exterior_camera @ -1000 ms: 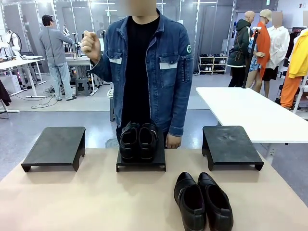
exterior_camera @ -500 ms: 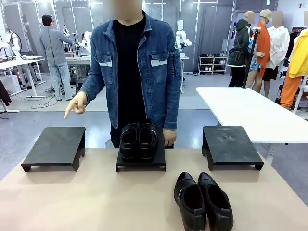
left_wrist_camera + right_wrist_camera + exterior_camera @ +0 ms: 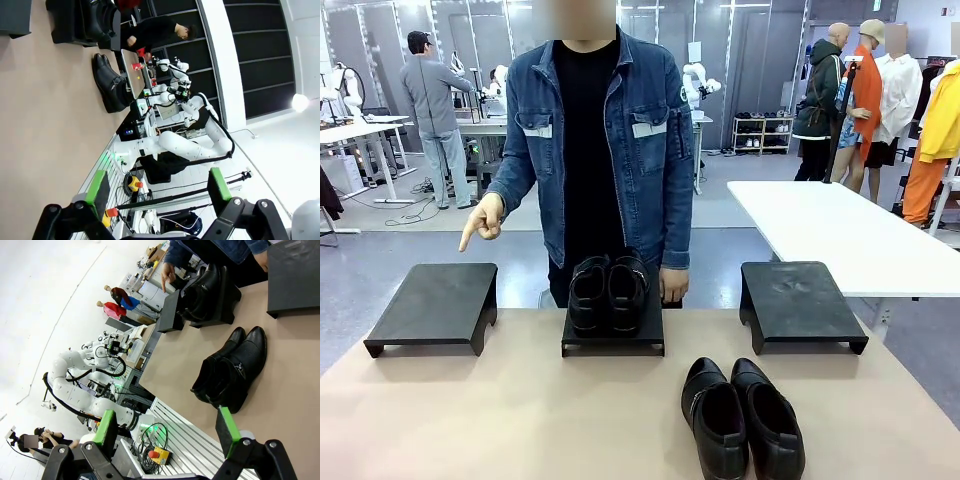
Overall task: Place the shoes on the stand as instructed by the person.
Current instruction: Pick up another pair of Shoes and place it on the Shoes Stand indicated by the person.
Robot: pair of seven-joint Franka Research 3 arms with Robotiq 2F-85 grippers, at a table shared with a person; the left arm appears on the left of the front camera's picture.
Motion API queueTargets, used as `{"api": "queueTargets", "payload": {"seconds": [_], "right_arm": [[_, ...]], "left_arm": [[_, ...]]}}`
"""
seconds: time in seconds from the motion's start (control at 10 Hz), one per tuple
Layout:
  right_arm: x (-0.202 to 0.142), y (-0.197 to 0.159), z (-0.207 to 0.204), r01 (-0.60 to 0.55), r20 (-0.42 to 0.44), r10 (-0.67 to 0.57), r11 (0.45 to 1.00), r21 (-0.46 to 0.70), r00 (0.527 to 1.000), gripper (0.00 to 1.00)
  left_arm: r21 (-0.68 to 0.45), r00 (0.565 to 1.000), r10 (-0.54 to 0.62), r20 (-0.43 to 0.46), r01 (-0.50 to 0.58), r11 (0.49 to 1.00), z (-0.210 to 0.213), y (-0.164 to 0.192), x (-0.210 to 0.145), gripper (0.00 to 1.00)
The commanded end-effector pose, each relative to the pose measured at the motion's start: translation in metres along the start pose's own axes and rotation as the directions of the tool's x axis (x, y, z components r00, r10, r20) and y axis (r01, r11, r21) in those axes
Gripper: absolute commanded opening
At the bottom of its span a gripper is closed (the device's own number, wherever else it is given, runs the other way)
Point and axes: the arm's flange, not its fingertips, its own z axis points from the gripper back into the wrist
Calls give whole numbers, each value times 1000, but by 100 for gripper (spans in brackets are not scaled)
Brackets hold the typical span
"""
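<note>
One pair of glossy black shoes (image 3: 742,415) lies loose on the tan table, front right; it also appears as shoes (image 3: 232,370) and shoes (image 3: 111,82) in the wrist views. A second pair (image 3: 608,288) sits on the middle stand (image 3: 613,340). The person (image 3: 595,140) in a denim jacket points a finger of one hand (image 3: 480,222) down over the bare left stand (image 3: 435,305). The right stand (image 3: 800,303) is bare too. My left gripper (image 3: 159,192) is open with nothing between its fingers. My right gripper (image 3: 166,432) is open as well, short of the loose pair.
A white table (image 3: 840,235) stands behind at the right. Other people stand far back in the room. Bare tabletop (image 3: 500,420) stretches in front of the left and middle stands.
The person's hand has come down from a raised fist to a pointing finger above the left stand, and the person has shifted slightly left. Shoes and stands have not moved.
</note>
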Motion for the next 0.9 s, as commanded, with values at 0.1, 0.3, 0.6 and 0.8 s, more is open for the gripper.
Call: {"api": "queueTargets", "payload": {"seconds": [0.1, 0.3, 0.6, 0.8], "right_arm": [[1, 1, 2, -20, 6, 20, 1000, 9, 1000, 100], [1, 1, 2, -20, 6, 20, 1000, 9, 1000, 100], [1, 1, 2, -20, 6, 20, 1000, 9, 1000, 100], [1, 1, 2, -20, 6, 20, 1000, 9, 1000, 100]], "left_arm": [[3, 1000, -3, -8, 3, 1000, -3, -5, -5, 100], [3, 1000, -3, -8, 3, 1000, -3, -5, -5, 100], [0, 1000, 0, 0, 0, 1000, 0, 0, 0, 100], [71, 997, 3, -72, 2, 997, -52, -34, 13, 100]]}}
